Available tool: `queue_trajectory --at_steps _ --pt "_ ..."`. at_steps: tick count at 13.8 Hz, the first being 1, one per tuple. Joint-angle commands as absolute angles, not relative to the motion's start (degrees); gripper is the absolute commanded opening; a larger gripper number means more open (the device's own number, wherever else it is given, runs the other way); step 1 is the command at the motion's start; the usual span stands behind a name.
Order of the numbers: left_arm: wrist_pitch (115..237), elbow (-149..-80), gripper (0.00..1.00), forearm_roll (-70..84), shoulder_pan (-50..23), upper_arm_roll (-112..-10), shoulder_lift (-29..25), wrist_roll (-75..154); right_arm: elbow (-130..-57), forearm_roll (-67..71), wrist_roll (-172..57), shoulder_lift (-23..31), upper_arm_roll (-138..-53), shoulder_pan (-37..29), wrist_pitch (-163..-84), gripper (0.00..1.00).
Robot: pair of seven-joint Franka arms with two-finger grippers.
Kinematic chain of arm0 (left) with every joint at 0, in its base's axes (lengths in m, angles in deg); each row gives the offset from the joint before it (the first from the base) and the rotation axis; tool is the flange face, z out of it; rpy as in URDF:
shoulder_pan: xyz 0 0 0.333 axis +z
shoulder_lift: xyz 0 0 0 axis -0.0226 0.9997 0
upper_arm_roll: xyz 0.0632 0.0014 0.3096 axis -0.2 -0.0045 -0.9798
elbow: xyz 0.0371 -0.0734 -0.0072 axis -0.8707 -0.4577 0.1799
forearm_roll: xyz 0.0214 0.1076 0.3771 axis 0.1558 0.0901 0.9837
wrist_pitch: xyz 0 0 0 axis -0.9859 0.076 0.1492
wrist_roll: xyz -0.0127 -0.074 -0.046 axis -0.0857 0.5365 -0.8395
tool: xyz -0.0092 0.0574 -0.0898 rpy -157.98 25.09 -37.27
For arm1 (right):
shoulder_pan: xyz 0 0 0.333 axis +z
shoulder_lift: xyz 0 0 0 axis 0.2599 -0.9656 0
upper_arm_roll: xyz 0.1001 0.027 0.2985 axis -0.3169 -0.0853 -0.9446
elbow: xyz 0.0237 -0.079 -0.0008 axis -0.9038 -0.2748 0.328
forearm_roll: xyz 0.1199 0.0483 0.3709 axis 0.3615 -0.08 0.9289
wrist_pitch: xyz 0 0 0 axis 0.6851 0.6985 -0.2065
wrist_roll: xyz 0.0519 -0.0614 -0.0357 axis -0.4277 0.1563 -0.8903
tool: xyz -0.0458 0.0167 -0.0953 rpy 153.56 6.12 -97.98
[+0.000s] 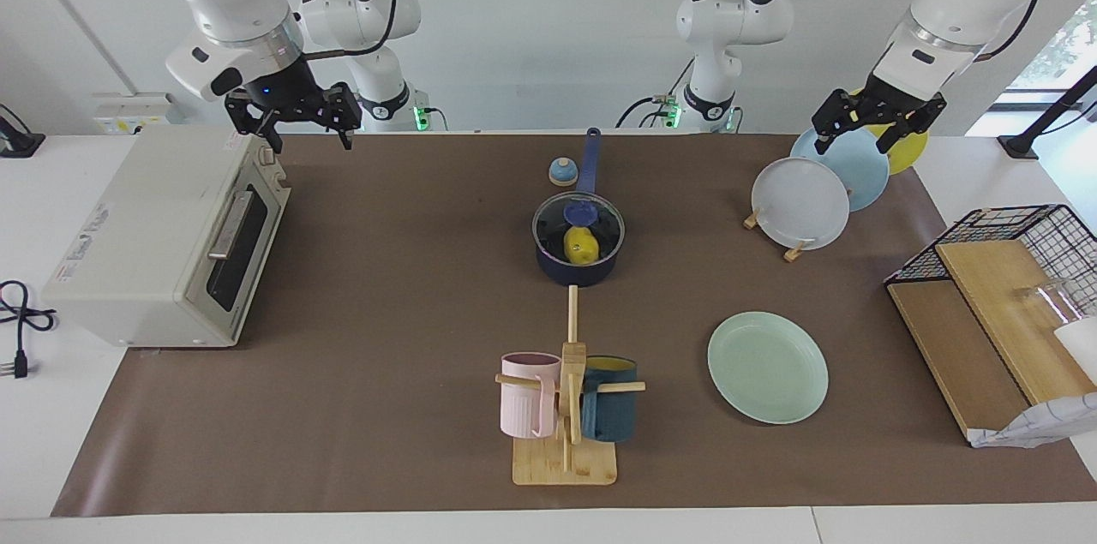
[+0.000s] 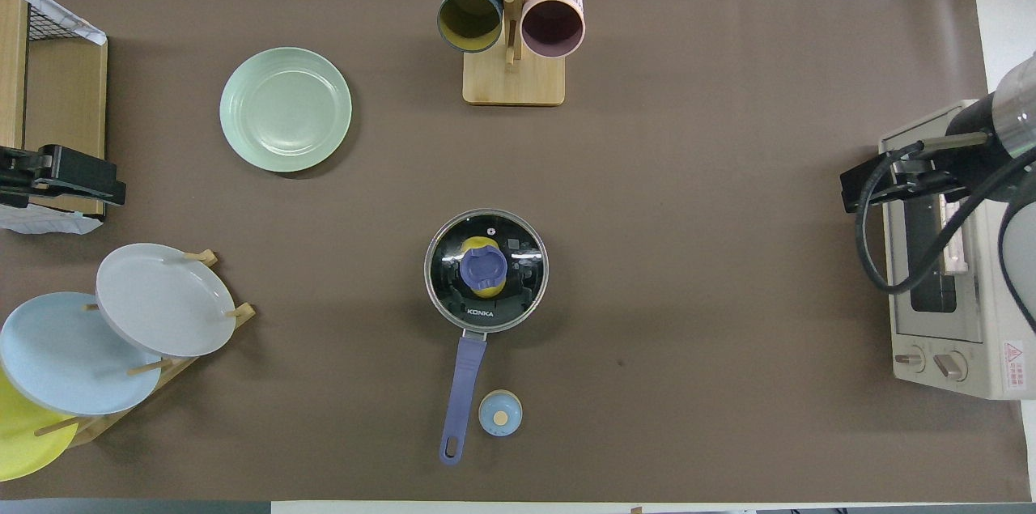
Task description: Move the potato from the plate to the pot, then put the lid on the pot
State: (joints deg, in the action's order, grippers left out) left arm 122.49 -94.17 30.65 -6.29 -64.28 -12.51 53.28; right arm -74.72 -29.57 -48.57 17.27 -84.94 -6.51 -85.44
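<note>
My right gripper (image 1: 291, 126) hangs open and empty over the toaster oven (image 1: 163, 244). My left gripper (image 1: 874, 126) hangs open and empty near the upright plates in the rack (image 1: 818, 184). Both sit well apart from the pot (image 1: 578, 257) at mid-table. The lid (image 2: 486, 271) rests on the pot, with the potato (image 1: 581, 246) visible inside through the glass. The green plate (image 1: 768, 367) lies bare. I judge both steps complete; no further grasp is required.

The lid (image 2: 486, 272) is showing glossy clear glass in a metal rim; the plate (image 2: 286, 109) is looking smooth, perhaps plastic; the rack (image 2: 513, 77) is showing pale wood.
</note>
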Motion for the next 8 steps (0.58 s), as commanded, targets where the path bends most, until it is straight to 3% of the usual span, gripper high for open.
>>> queue_trajectory --at_steps 1,8 --pt "122.8 -95.6 1.00 30.2 -5.7 -63.9 -13.9 52.9 -78.1 -31.0 -50.1 19.9 -85.6 -7.7 -85.8 1.00" --pt "122.8 -95.6 1.00 30.2 -5.7 -63.9 -13.9 52.9 -82.5 -31.1 -54.9 22.2 -86.3 -11.4 -88.6 1.00"
